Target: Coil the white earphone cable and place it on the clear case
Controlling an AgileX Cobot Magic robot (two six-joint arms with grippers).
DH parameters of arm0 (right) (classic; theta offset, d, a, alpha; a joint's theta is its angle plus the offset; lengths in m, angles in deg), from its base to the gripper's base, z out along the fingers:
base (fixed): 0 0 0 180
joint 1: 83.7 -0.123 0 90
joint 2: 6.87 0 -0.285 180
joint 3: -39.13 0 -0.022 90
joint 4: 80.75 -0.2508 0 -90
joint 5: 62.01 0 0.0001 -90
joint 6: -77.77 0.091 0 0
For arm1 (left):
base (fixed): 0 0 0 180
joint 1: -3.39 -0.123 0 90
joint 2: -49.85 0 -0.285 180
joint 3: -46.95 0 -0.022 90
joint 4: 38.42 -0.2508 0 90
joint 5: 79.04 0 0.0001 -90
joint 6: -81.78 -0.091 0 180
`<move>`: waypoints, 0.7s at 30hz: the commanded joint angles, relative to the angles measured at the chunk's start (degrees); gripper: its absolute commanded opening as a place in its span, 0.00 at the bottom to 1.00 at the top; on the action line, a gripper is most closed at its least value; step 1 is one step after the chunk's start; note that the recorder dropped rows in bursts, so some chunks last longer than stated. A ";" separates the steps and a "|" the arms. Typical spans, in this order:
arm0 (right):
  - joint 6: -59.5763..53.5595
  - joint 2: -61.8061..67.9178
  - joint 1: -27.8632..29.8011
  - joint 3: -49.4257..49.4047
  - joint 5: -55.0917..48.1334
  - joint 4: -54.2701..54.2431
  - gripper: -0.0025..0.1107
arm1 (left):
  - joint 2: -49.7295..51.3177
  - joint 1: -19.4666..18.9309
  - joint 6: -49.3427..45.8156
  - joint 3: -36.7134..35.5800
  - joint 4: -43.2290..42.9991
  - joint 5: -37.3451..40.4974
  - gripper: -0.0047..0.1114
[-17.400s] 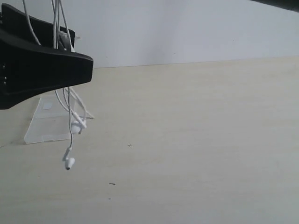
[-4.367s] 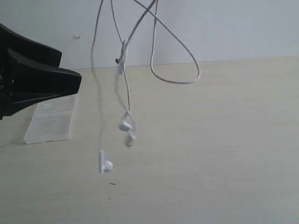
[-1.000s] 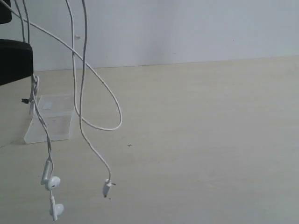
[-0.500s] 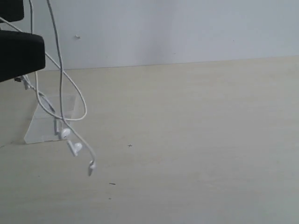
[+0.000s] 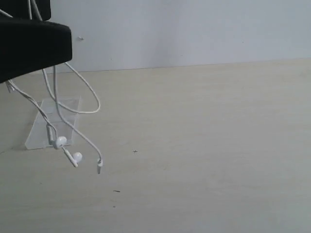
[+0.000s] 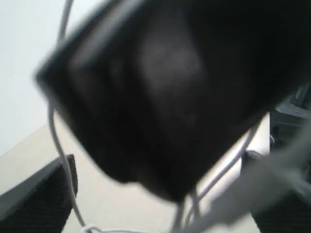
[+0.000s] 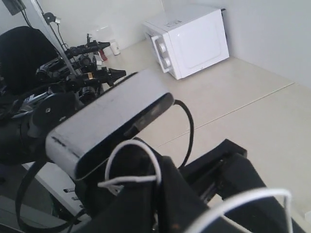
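Note:
The white earphone cable [image 5: 73, 85] hangs in loops from the upper left of the exterior view. Its two earbuds [image 5: 61, 141] and plug [image 5: 99, 167] dangle just above the table by the near right corner of the clear case [image 5: 46, 131], which lies flat at the left. My right gripper [image 7: 158, 167] points nearly sideways and is shut on a loop of the cable [image 7: 131, 162]. My left gripper [image 6: 160, 216] is open, its fingers [image 6: 41, 194] far apart, with cable strands [image 6: 58, 145] running between them. A blurred black body [image 6: 165, 92] fills most of the left wrist view.
A black arm part [image 5: 29, 46] covers the upper left corner of the exterior view; it is my left gripper. The pale table [image 5: 204, 145] runs back to a white wall. The right wrist view shows a white microwave [image 7: 187, 41] and a camera housing [image 7: 107, 121].
The black arm part has moved leftward and up. The hanging cable has swung and risen, so the earbuds and plug now dangle beside the clear case.

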State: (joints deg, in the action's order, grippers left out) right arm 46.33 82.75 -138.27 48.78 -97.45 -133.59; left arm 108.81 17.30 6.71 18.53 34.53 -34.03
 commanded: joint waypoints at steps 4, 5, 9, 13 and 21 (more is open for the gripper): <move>-4.36 0.21 -0.03 0.39 0.49 -4.85 0.02 | 1.38 0.02 -0.79 -0.19 1.60 0.31 0.45; -4.35 0.21 -0.03 0.39 0.37 -4.85 0.02 | 1.38 0.02 -0.79 -0.19 1.60 0.31 0.39; -4.57 0.21 -0.03 0.39 0.24 -5.10 0.02 | 1.38 0.02 -0.79 -0.19 0.86 0.15 0.23; -4.55 -0.16 -0.03 0.39 0.39 -4.89 0.02 | 1.38 0.02 0.28 -0.19 -1.68 0.15 0.14; -4.55 -1.52 -0.03 0.39 2.14 -4.01 0.02 | 1.38 0.02 2.56 -0.19 -4.78 0.15 0.13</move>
State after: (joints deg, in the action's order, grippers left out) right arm 42.38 82.32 -138.27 48.78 -97.18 -136.73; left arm 110.00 17.30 8.59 18.53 30.82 -34.25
